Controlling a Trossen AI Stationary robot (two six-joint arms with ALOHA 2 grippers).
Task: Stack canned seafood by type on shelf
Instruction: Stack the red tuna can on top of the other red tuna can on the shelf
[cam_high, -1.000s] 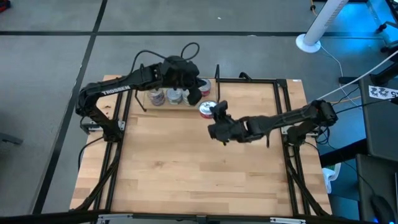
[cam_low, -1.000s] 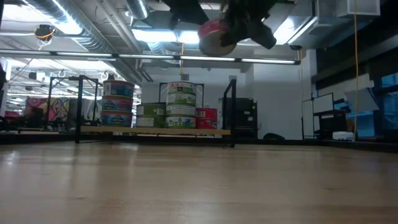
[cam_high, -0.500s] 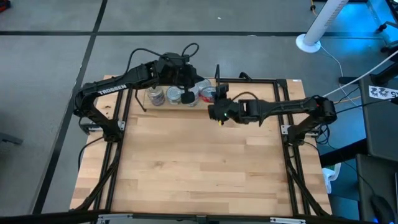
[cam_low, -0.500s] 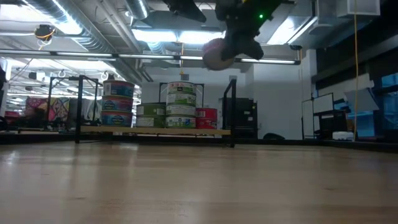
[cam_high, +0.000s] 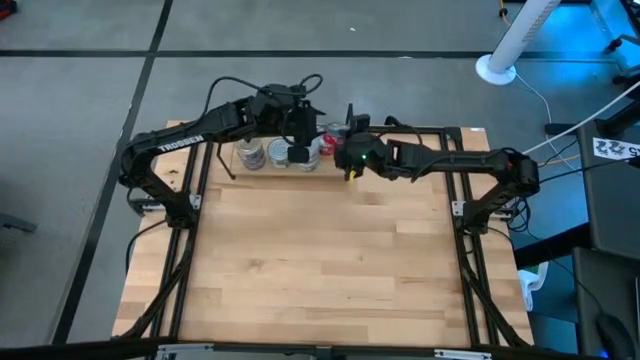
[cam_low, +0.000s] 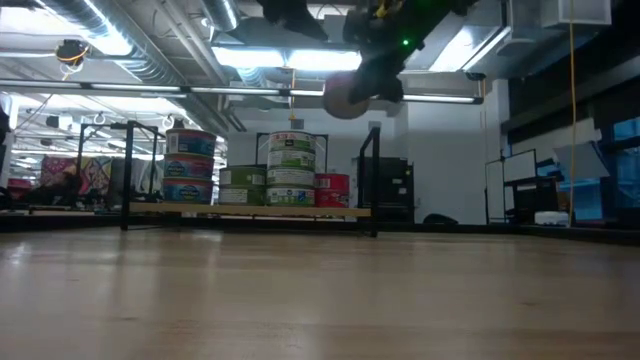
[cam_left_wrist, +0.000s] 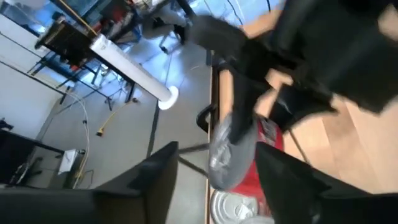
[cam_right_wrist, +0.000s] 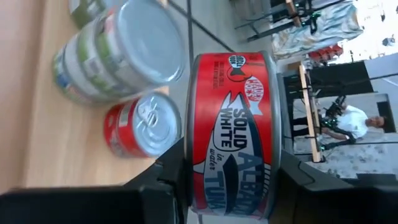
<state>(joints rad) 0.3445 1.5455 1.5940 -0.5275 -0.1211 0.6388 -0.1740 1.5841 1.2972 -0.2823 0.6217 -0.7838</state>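
Observation:
The shelf (cam_low: 250, 211) stands at the table's far edge between two black uprights and carries several tins of canned seafood (cam_low: 292, 165), most of them stacked. A single red tin (cam_right_wrist: 143, 124) stands at its right end. My right gripper (cam_right_wrist: 231, 186) is shut on another red-labelled tuna tin (cam_right_wrist: 233, 134) in the air above that end (cam_high: 333, 143). My left gripper (cam_left_wrist: 217, 186) hovers open over the middle stack (cam_high: 298, 152), next to the held tin (cam_left_wrist: 249, 149), with nothing between its fingers. My right gripper pinches the red tuna tin by its two flat ends, one finger (cam_right_wrist: 168, 180) on each, beside the rims (cam_right_wrist: 190, 155). The label side faces the wrist camera. The fingers come from the table's right, slanting a little down. The tin hangs tilted on edge (cam_low: 345, 95), clear of the shelf.
Black frame rails (cam_high: 455, 170) run along the table's sides. The bare wooden tabletop (cam_high: 320, 270) spreads out on the near side of the shelf. A white pole base (cam_high: 495, 68) stands on the floor beyond. A person (cam_right_wrist: 351, 121) is in the room behind.
My right gripper has carried the red tin from the table's middle toward the far edge, up to the shelf's right end, keeping it high and clear. My left gripper has stayed over the shelf's tins.

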